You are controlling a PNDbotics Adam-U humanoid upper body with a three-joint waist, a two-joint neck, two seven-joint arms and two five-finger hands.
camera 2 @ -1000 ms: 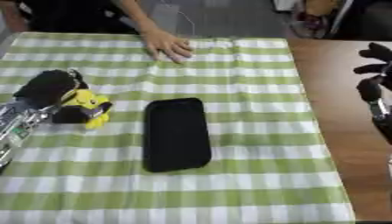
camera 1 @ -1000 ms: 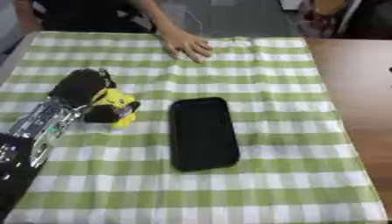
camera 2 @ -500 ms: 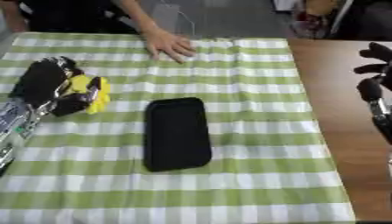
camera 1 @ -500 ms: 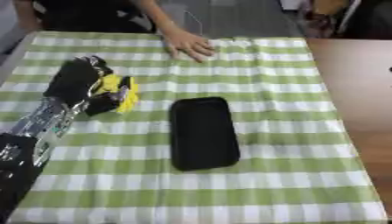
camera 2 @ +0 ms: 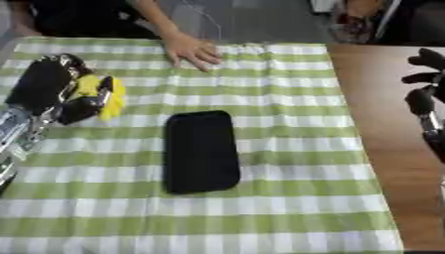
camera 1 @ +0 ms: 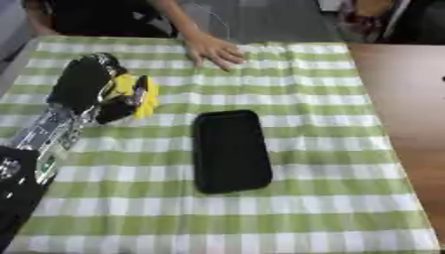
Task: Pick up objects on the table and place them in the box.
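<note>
My left hand (camera 1: 87, 87) is shut on a yellow object (camera 1: 141, 93), holding it above the green checked cloth (camera 1: 304, 124) at the left side. A flat black rectangular object (camera 1: 229, 150) lies on the cloth near the middle, to the right of that hand. My right hand (camera 2: 426, 92) shows at the right edge of the right eye view, over the bare wooden table, with its fingers mostly open and nothing in them. No box is in view.
A person's hand (camera 1: 215, 50) rests flat on the cloth at the far edge. Brown wooden tabletop (camera 2: 382, 124) runs along the right of the cloth.
My left hand has lifted the yellow object. The black object and the right hand have stayed put.
</note>
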